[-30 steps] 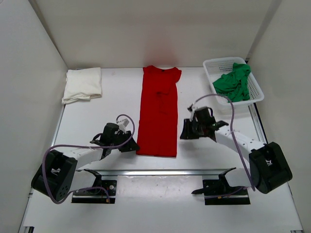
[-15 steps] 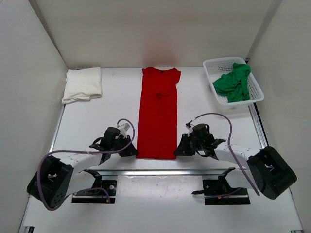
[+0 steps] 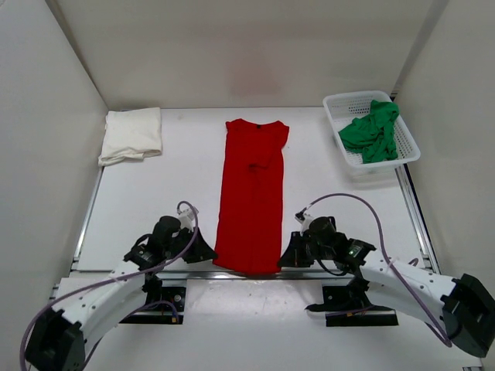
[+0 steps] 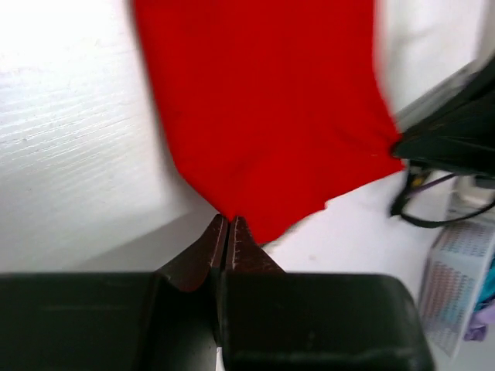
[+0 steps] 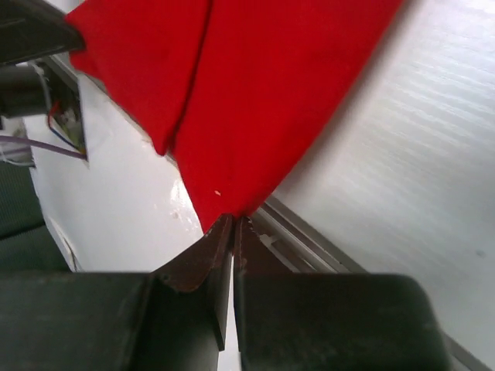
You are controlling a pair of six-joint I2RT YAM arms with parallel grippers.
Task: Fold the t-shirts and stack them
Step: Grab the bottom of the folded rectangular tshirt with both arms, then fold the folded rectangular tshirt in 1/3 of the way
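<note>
Jaws of the left arm [image 3: 100,297] and right arm [image 3: 402,278], both low, pinch near corners of the red t-shirt [image 3: 251,193].

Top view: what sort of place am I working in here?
Probably a lab test cell: a white table boxed in by bare white walls, two robot arms bolted at its near edge, and staged laundry, a red shirt and a basket holding a green shirt.
</note>
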